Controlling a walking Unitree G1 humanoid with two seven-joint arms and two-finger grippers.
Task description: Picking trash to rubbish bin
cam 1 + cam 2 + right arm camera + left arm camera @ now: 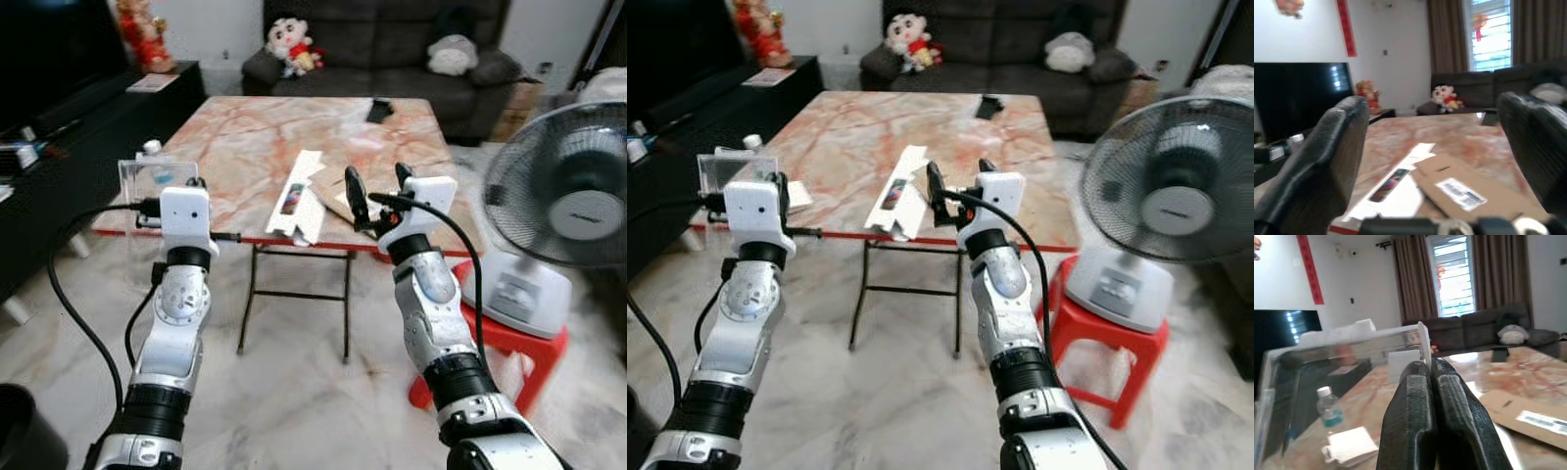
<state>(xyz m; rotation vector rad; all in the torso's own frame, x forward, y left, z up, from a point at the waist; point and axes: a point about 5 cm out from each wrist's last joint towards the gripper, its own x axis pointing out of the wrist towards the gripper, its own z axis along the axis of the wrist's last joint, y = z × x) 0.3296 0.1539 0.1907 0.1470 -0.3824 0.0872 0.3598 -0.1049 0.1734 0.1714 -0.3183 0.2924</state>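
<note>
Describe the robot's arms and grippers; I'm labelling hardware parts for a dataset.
Both arms are silver with black joint rings and white boxy wrist housings. Black cables loop to each wrist. The left gripper and right gripper each have two long black, ribbed-looking fingers.

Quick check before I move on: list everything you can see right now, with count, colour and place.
Table: one, marbled pink, ahead.
White carton: one, front table edge.
Brown cardboard: one, labelled, beside the carton.
Clear plastic box: one, table's left front corner.
Bottle: one, clear, white cap, by that box.
Dark object: one, far table side.
Sofa: one, dark grey, behind the table, holding two soft toys.
Fan: one, white, on a red stool, right.
Left end effector: black, shut, at the clear box.
Right end effector: black, open, over the cardboard.
</note>
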